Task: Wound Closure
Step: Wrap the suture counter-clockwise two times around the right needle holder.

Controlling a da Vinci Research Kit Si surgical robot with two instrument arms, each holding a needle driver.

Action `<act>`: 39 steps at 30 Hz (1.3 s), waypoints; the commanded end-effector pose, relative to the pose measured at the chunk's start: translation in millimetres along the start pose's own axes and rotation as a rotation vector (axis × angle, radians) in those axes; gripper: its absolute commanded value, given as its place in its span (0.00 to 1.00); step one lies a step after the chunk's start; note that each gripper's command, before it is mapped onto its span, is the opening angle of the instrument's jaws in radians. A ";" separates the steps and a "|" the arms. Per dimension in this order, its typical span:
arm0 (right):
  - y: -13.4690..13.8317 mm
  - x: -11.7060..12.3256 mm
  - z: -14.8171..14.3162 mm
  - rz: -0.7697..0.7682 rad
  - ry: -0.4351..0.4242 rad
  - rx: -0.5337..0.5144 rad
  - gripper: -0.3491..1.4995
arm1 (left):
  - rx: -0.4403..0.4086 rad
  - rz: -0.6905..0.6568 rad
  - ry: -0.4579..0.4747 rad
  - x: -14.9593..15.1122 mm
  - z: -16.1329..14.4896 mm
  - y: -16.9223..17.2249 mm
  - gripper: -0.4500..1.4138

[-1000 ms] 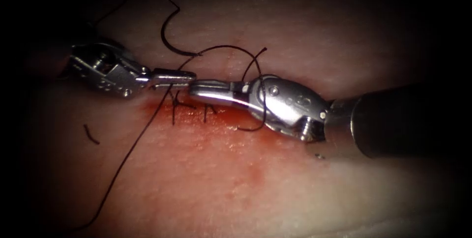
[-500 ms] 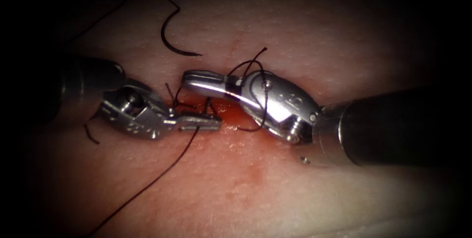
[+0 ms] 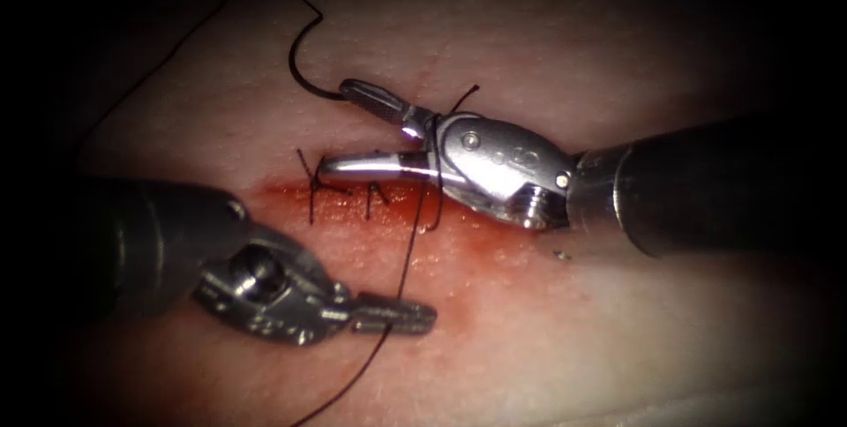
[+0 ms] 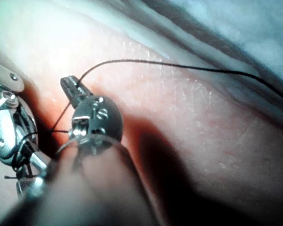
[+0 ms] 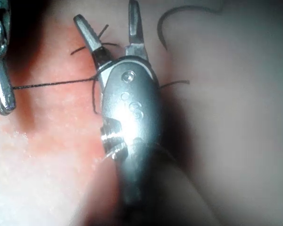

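Letter "S" stamped on right tool housing; no other legible marks.

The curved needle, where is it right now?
In the endoscope view the needle lies loose on the tissue above the cut, left of the right tool, whose open jaws hold nothing.

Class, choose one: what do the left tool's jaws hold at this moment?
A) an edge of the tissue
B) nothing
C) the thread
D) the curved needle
C: the left tool is shut on the thread, while the needle lies free on the tissue, above the cut.
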 end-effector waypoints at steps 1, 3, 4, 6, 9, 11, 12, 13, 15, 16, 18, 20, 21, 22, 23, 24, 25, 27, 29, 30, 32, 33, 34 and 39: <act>-0.2 -0.9 0.4 -0.011 0.000 0.001 0.72 | 0.003 0.011 0.008 -0.2 0.4 -0.3 0.00; -0.4 -1.1 0.3 -0.025 -0.002 0.010 0.71 | 0.003 0.022 0.015 0.4 -0.2 -1.2 0.00; -0.7 -1.5 0.1 -0.041 -0.025 0.025 0.70 | 0.003 0.028 0.021 0.7 -0.7 -2.0 0.00; -0.9 -1.9 -0.1 -0.049 -0.039 0.034 0.70 | 0.004 0.031 0.031 0.8 -1.4 -3.0 0.00; -1.3 -2.7 -0.5 -0.064 -0.067 0.052 0.70 | 0.007 0.034 0.055 0.1 -2.7 -4.8 0.00; -1.6 -3.1 -0.7 -0.075 -0.103 0.068 0.70 | 0.006 0.024 0.073 -0.7 -3.5 -6.0 0.00; -1.7 -3.3 -0.8 -0.078 -0.116 0.074 0.70 | 0.001 0.021 0.078 -0.9 -3.6 -6.3 0.00; -1.8 -3.3 -0.8 -0.086 -0.124 0.085 0.69 | -0.010 0.018 0.084 -1.3 -3.8 -6.6 0.00; -1.9 -3.5 -0.9 -0.097 -0.148 0.107 0.69 | -0.031 0.014 0.095 -1.7 -3.9 -7.2 0.00; -2.0 -3.6 -1.0 -0.099 -0.158 0.115 0.69 | -0.041 0.012 0.109 -2.1 -4.0 -7.5 0.00; -2.1 -3.7 -1.1 -0.107 -0.167 0.129 0.68 | -0.054 0.009 0.121 -2.7 -4.0 -8.0 0.00; -2.3 -4.0 -1.5 -0.112 -0.184 0.158 0.68 | -0.079 0.005 0.151 -3.7 -4.1 -8.7 0.00; -2.4 -4.1 -1.5 -0.113 -0.186 0.167 0.68 | -0.080 0.003 0.161 -4.0 -4.1 -8.9 0.00; -2.5 -4.2 -1.6 -0.114 -0.190 0.179 0.68 | -0.085 0.001 0.168 -4.3 -4.1 -9.2 0.00; -2.6 -4.3 -1.7 -0.116 -0.193 0.186 0.67 | -0.086 0.000 0.175 -4.6 -4.1 -9.5 0.00; -2.8 -4.5 -1.7 -0.117 -0.193 0.194 0.67 | -0.084 -0.002 0.183 -4.9 -4.1 -9.8 0.00; -2.9 -4.6 -1.8 -0.116 -0.188 0.214 0.66 | -0.085 -0.005 0.195 -5.8 -3.9 -10.6 0.00; -2.9 -4.7 -1.8 -0.113 -0.183 0.233 0.66 | -0.095 -0.007 0.205 -6.9 -3.7 -11.1 0.00; -2.9 -4.6 -1.9 -0.106 -0.160 0.260 0.64 | -0.102 -0.007 0.235 -8.7 -3.1 -11.6 0.00; -2.9 -4.6 -1.9 -0.102 -0.145 0.275 0.53 | -0.109 -0.005 0.246 -9.5 -2.8 -11.6 0.00; -3.1 -4.6 -2.0 -0.098 -0.133 0.298 0.47 | -0.119 0.000 0.255 -10.5 -2.6 -11.5 0.00; -3.2 -4.6 -2.0 -0.092 -0.120 0.329 0.44 | -0.125 -0.016 0.264 -12.1 -2.3 -11.2 0.00; -3.2 -4.6 -2.0 -0.089 -0.115 0.341 0.44 | -0.129 -0.024 0.273 -12.9 -2.3 -11.0 0.00; -3.4 -4.5 -2.2 -0.074 -0.045 0.418 0.44 | -0.136 -0.048 0.309 -15.7 -2.6 -10.0 0.00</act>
